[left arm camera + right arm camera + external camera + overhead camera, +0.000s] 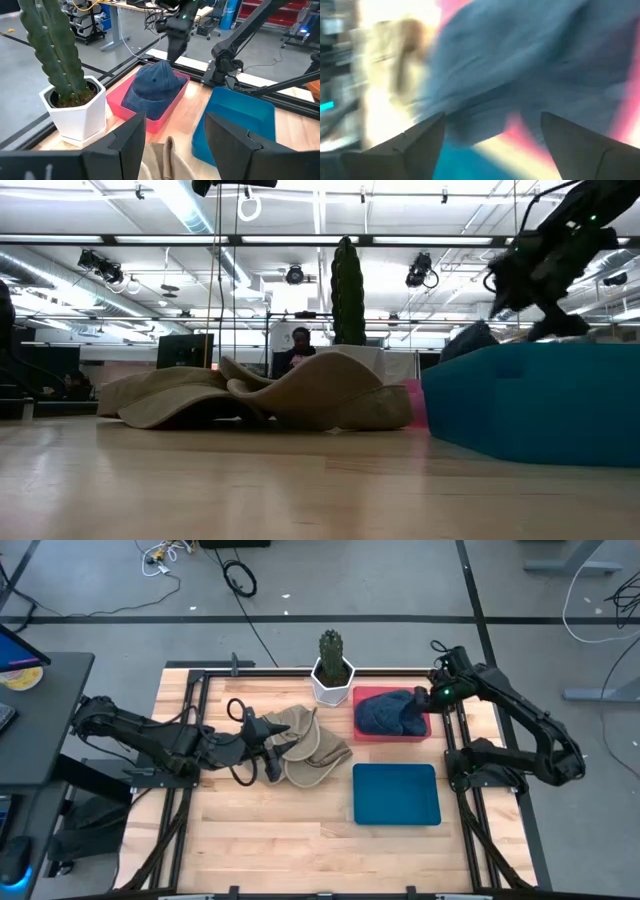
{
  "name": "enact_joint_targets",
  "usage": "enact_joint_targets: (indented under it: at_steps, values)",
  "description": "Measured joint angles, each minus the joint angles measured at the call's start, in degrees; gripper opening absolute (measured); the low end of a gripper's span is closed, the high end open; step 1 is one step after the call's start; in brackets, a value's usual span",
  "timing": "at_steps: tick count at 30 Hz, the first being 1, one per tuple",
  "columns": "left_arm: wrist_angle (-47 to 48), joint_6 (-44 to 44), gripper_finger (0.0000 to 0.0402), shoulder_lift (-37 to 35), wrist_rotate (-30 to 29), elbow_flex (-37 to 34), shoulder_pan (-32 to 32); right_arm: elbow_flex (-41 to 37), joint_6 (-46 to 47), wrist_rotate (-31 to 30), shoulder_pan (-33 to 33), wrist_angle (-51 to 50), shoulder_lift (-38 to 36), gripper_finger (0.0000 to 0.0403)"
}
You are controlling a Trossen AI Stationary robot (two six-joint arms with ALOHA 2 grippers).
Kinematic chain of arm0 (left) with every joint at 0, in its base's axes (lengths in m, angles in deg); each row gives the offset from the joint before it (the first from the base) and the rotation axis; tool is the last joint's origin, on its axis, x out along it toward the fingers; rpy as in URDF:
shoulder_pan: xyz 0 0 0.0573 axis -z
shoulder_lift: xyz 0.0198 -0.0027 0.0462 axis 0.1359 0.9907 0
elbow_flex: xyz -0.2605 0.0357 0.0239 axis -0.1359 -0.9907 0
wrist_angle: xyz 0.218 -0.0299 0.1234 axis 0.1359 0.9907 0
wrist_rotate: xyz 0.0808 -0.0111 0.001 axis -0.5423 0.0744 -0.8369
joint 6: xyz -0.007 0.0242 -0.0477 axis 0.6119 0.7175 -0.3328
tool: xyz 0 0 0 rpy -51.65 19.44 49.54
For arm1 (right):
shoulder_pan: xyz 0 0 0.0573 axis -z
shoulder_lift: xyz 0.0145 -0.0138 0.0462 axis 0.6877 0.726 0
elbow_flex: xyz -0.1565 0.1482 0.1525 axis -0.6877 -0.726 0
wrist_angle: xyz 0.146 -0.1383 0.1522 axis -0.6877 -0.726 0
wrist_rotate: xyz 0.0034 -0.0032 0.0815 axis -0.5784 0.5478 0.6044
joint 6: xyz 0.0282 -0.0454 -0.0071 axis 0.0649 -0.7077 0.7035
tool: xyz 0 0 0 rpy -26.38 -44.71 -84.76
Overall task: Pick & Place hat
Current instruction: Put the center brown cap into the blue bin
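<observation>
A dark blue hat [388, 712] lies crumpled in a pink tray [368, 732] at the table's far right. Tan hats [310, 745] lie in a heap at the table's middle, brims on the wood. My left gripper [268, 752] hovers open over the heap's left edge, and a tan fold [165, 152] shows below its fingers. My right gripper [421, 698] is open beside the blue hat's right side, just above it [545, 310]. In the right wrist view the blue hat [520, 60] fills the picture ahead of the open fingers [492, 117].
A blue tray [397, 794] sits on the table's near side of the pink tray. A cactus in a white pot [333, 672] stands at the far edge, between the tan hats and the pink tray. Bare wood [270, 830] spans the near part.
</observation>
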Motion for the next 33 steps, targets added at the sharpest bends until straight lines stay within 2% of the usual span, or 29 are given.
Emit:
enact_joint_targets:
  at_steps: [4,7,12,14,19,23,27,33]
  values:
    - [0.06,2.81,0.0204,0.00,0.10,0.00,-0.77,0.00,0.60,15.39,-1.62,-0.04,-3.63,0.0347]
    - [2.13,3.71,0.0204,0.00,1.58,0.00,-1.83,0.00,1.70,19.07,-5.31,-0.54,-7.24,0.0346]
    - [9.18,3.11,0.0204,0.00,3.49,0.00,-3.51,0.02,5.66,15.67,-11.70,-0.26,-13.92,0.0339]
    - [11.12,8.26,0.0203,0.00,4.38,0.00,-3.60,0.02,7.26,13.94,-13.92,0.56,-15.79,0.0337]
    - [14.03,27.87,0.0192,0.00,5.66,0.00,-3.03,0.02,9.43,10.86,-17.46,3.64,-18.55,0.0336]
    - [14.77,32.68,0.0190,1.09,6.16,0.00,-3.46,0.00,9.47,8.27,-19.26,5.09,-18.56,0.0336]
    - [15.59,33.22,0.0211,4.19,8.91,-0.02,-3.88,0.02,8.12,5.89,-20.73,5.31,-18.34,0.0336]
    - [16.78,32.34,0.0270,10.76,10.04,-0.02,-5.74,0.01,6.82,4.31,-21.86,5.75,-18.36,0.0336]
